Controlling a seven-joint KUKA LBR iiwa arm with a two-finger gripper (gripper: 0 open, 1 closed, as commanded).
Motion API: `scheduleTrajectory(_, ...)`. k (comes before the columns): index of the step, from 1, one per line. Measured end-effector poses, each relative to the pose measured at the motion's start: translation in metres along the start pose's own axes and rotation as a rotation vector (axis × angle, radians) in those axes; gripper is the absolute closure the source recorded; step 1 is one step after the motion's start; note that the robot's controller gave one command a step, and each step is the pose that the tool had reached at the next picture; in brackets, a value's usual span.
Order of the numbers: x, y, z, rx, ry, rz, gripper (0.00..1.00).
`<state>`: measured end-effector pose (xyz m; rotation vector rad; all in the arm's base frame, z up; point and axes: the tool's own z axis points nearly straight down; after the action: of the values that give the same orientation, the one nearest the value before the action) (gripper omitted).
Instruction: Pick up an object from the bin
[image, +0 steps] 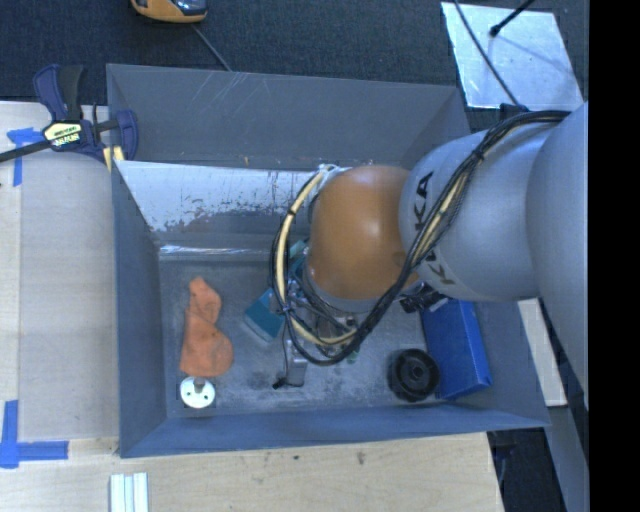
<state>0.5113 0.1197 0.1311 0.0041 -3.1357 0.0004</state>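
Hanging low near the bin's (140, 320) 6 o'clock edge, the gripper (290, 377) is spread or closed, I cannot tell which. A small teal block (262, 317) lies just beside it at its 11 o'clock, and an orange lump (205, 332) lies at its 9 o'clock.

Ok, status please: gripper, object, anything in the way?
Gripper low over bin floor, centre front. Teal block nearest, just beside it. Orange lump left, black disc right, both apart.

Only one camera on this rig, tbh. It looked down into the grey bin (140, 300) from above, tipped somewhat to one side, and sat fairly near, most of the rim in shot. The arm (500, 220) reached in from its right side.
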Motion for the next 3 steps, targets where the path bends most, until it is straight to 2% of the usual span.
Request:
scheduleTrajectory(1, -0.002, -0.001, -0.004, -0.001, -0.007, 0.003, 0.00)
scheduleTrajectory(2, -0.064, -0.025, 0.041, -0.001, -0.018, -0.165, 0.00)
scheduleTrajectory(3, -0.080, -0.034, 0.010, 0.000, -0.008, -0.192, 0.00)
